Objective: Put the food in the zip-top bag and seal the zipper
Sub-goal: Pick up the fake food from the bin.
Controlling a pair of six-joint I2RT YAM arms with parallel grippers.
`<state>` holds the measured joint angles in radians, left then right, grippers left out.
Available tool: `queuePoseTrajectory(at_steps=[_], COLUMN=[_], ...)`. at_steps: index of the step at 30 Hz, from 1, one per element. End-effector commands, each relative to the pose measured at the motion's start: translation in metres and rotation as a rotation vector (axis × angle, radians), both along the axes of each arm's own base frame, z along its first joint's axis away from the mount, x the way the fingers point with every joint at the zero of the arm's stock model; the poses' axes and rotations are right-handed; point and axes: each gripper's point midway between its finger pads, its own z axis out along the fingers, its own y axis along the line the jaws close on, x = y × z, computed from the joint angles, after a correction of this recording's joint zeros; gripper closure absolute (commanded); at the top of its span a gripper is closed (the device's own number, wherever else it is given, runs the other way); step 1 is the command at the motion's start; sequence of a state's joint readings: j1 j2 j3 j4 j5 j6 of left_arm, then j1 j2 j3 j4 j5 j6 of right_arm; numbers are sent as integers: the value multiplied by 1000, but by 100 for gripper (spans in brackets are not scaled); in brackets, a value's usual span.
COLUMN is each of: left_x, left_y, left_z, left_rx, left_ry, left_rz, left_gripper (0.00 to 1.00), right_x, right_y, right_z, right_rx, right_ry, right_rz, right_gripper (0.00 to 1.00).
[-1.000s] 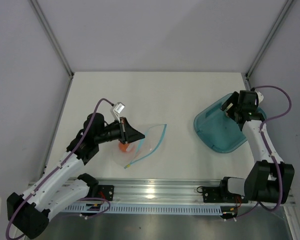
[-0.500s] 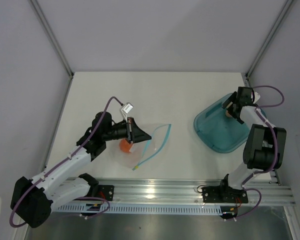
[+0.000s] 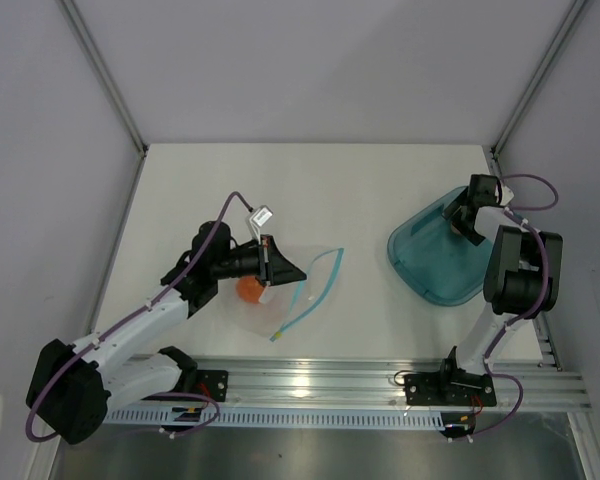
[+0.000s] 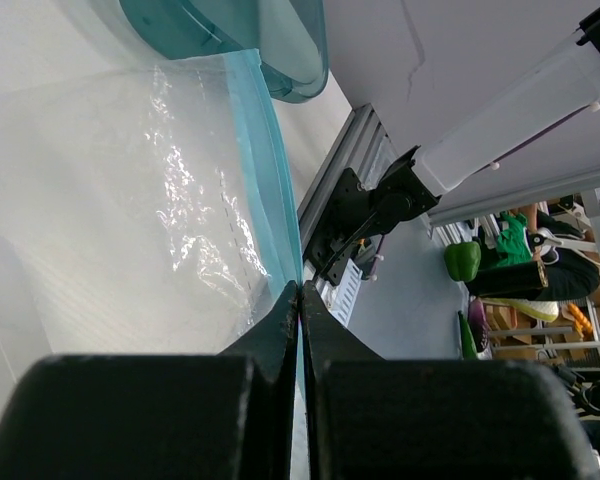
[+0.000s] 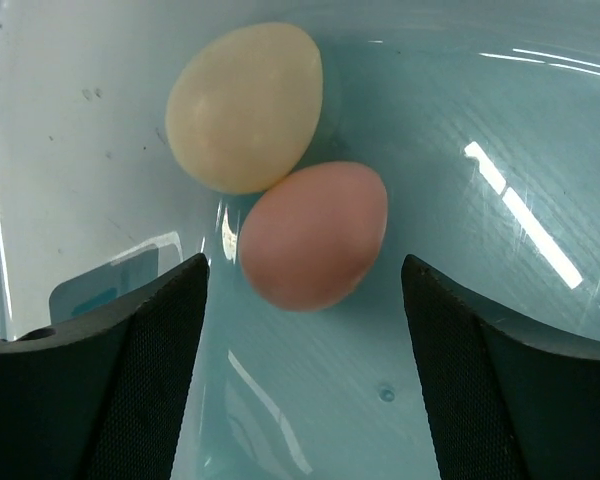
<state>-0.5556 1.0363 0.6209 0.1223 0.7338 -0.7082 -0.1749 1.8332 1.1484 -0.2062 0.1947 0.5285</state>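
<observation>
Zip-top bag (image 3: 280,305) is held up over the white table (image 3: 310,190), left pincer (image 4: 300,290) pinching its zipper (image 4: 270,170), right pincer (image 5: 302,275) wide.

Bag (image 4: 170,230): clear, crinkly w/ white glints. Zipper strip (image 4: 270,180): teal-blue. Lump (image 3: 249,290): orange-red. Plate (image 5: 500,150): translucent teal, pale streaks of glare. Cream-yellow egg (image 5: 245,105), pink egg (image 5: 315,235), both plain. Table (image 3: 310,190): white.

Left jaws tight together, right jaws wide apart.

White table (image 3: 310,190) — grey walls (image 3: 310,70), aluminium rail (image 3: 330,382)
</observation>
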Motion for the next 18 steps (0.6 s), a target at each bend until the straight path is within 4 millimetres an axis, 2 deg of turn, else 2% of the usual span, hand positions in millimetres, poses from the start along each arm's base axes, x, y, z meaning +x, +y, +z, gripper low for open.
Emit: queuePoseTrajectory(at_steps=[1,11,18], left_x=[2,2,2], left_y=[-8,-9,-9], left_z=[23,22,22], left_rx=[-49,-45,-41], left_ry=[-62,-59,-59], left_rz=[-28,-27,-28], left_gripper=[99,100,99], right_x=[22,23,22], right_y=[-14,-23,-25], right_z=[19,11,-1], right_rx=[-33,-37,-30], right_ry=[-82,-70,-49], right_rz=[-35,-42,-45], right_gripper=[21,23,31])
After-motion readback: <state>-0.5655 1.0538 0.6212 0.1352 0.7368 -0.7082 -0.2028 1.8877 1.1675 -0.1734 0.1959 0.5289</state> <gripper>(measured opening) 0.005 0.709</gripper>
